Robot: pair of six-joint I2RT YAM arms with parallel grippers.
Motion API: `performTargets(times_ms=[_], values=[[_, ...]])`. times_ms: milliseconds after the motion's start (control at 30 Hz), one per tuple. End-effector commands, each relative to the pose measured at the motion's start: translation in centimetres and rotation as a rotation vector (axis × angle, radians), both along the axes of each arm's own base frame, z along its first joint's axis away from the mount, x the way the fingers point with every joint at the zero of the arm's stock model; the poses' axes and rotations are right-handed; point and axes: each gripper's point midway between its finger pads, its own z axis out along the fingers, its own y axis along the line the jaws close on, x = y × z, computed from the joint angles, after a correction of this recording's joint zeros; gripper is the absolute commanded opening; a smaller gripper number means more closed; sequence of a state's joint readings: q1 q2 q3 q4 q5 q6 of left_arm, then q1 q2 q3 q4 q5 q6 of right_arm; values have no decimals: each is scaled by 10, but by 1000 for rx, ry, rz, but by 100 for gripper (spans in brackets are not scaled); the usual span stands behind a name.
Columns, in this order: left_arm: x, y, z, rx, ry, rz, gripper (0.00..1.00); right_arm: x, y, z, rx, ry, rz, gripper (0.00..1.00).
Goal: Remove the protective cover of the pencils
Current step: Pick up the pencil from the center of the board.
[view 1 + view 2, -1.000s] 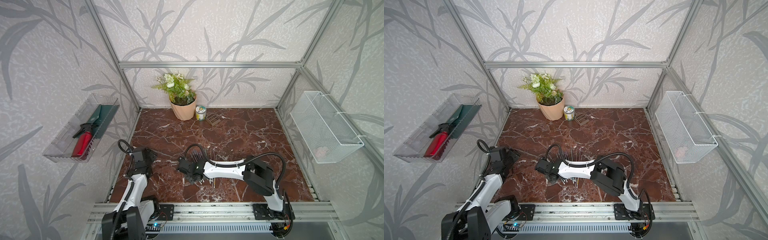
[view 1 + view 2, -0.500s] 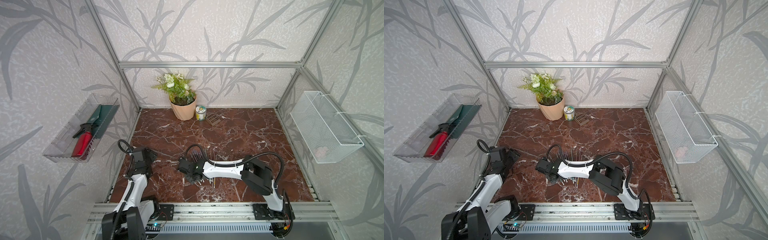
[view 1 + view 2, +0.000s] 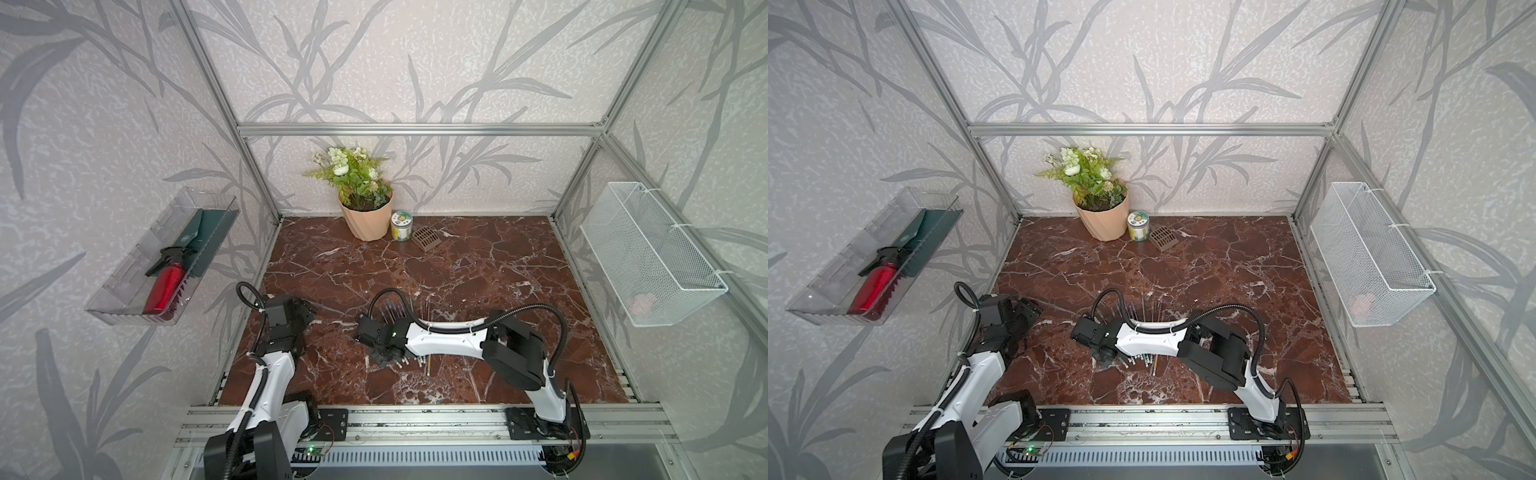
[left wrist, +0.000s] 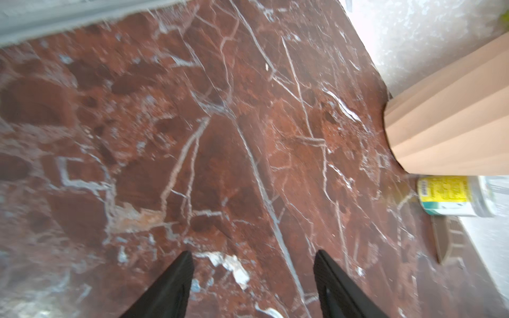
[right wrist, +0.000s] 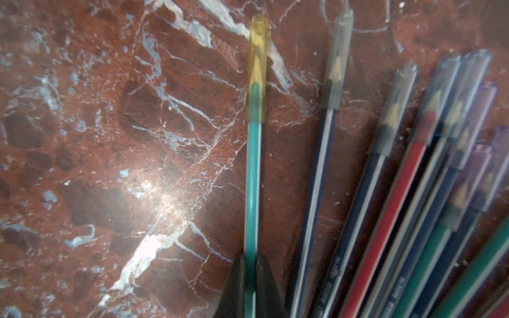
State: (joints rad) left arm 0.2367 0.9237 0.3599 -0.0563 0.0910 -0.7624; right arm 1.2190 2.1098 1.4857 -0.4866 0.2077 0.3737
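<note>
Now that the right gripper (image 5: 249, 275) has just pressed its jaws together on the barrel of a teal pencil (image 5: 252, 192), that pencil is held fast. I judge that pulling its yellow cap (image 5: 257, 68), which is still on the tip, can begin. Just beside it the other pencils (image 5: 385, 220) lie fanned on the marble (image 5: 110, 137), their grey and blue-purple caps (image 5: 440, 90) all in place. Only the right wrist view shows this pinch and the caps' colours. In both top views the arm covers the grip, leaving the pencils' capped tips showing behind it and their eraser ends (image 3: 420, 362) in front. Farther off, the left gripper (image 4: 253, 253) hangs spread and empty over bare marble, well apart from the pencils. The flower pot (image 4: 454, 115) and a jar (image 4: 451, 196) stand beyond it.
</note>
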Motion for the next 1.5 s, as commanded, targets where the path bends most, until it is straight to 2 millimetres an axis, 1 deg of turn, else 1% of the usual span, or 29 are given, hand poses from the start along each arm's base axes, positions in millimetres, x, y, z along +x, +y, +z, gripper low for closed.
performTargets(times_ms=[0, 67, 167, 367, 500, 567, 667, 833, 933, 1033, 1133, 1267, 1367, 1467], values=[[-3, -18, 5, -97, -18, -52, 70, -6, 3, 16, 57, 20, 20, 0], [-9, -25, 8, -117, -29, -72, 70, -9, 5, 25, 92, 17, 34, 0], [-18, -34, 18, -135, -73, -105, 71, -14, 1, 39, 134, 12, 48, 0], [-33, -50, 58, -140, -181, -176, 74, -30, -4, 68, 261, 24, 91, 0], [-33, -70, 80, -205, -245, -267, 75, -36, -14, 87, 327, 13, 95, 0], [-30, -80, 87, -248, -270, -312, 74, -36, -21, 101, 359, -6, 86, 0], [-24, -93, 98, -321, -321, -378, 74, -38, -28, 111, 396, -19, 84, 0], [-16, -108, 105, -425, -376, -445, 74, -37, -33, 120, 459, -53, 70, 0], [-14, -114, 108, -457, -384, -477, 74, -36, -33, 125, 473, -58, 67, 0], [-14, -118, 112, -459, -391, -500, 74, -37, -28, 132, 500, -52, 71, 0], [-15, -121, 114, -462, -394, -511, 71, -38, -22, 136, 518, -45, 76, 0], [-17, -124, 118, -468, -400, -523, 71, -38, -14, 140, 532, -33, 87, 0], [-18, -127, 119, -469, -400, -534, 70, -38, -7, 142, 540, -25, 95, 0], [-19, -132, 114, -471, -393, -546, 70, -36, 2, 143, 548, -20, 100, 0]])
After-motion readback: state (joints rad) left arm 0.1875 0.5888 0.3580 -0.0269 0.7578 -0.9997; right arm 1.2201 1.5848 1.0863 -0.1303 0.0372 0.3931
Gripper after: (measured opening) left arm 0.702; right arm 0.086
